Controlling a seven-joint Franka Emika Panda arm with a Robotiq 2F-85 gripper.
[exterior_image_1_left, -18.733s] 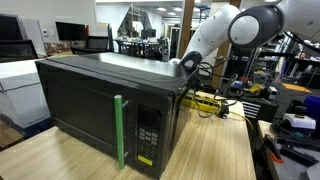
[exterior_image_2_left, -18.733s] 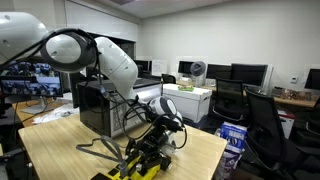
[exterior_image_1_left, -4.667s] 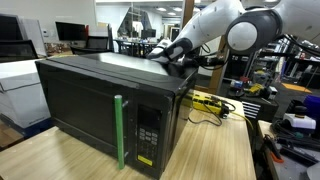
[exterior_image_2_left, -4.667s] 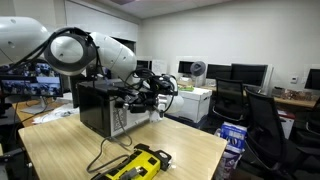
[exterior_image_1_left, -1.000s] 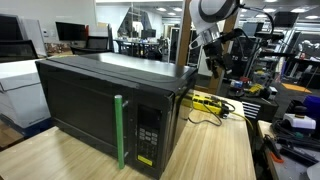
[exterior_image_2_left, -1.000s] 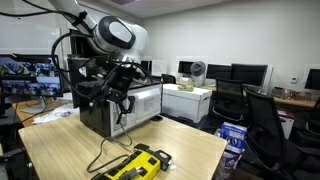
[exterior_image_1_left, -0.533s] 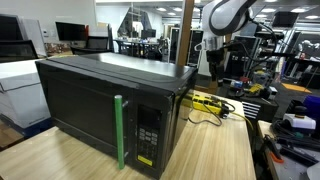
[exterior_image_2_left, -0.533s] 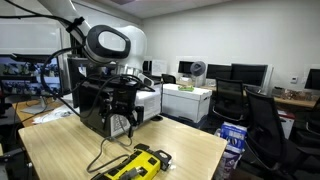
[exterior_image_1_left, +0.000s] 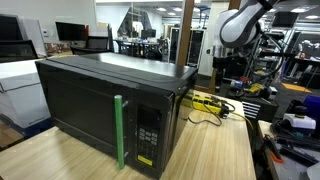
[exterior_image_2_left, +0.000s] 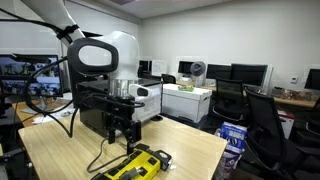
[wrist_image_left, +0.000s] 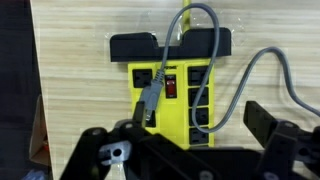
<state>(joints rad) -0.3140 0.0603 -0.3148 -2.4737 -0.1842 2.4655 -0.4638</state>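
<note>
My gripper (wrist_image_left: 180, 138) is open and empty, pointing straight down over a yellow power strip (wrist_image_left: 178, 95) with a black end on the wooden table. A grey plug (wrist_image_left: 149, 102) lies loose across the strip's left sockets, its cable (wrist_image_left: 183, 25) looping over the top. The same grey cable (wrist_image_left: 240, 85) curves down across the strip's right sockets and off to the right. In an exterior view the gripper (exterior_image_2_left: 125, 134) hangs just above the strip (exterior_image_2_left: 140, 165), beside the black microwave (exterior_image_2_left: 95, 108). In an exterior view the gripper (exterior_image_1_left: 224, 72) hangs behind the microwave (exterior_image_1_left: 100, 95), above the strip (exterior_image_1_left: 205, 100).
The microwave has a green handle (exterior_image_1_left: 119, 130) and a keypad on its front. A black office chair (exterior_image_2_left: 262, 130) and desks with monitors (exterior_image_2_left: 245, 73) stand past the table's edge. Tools and clutter (exterior_image_1_left: 295, 125) lie on a bench beside the table.
The arm has swung away from the microwave's back corner and turned its gripper from tilted to straight down over the power strip. The jaws opened wide.
</note>
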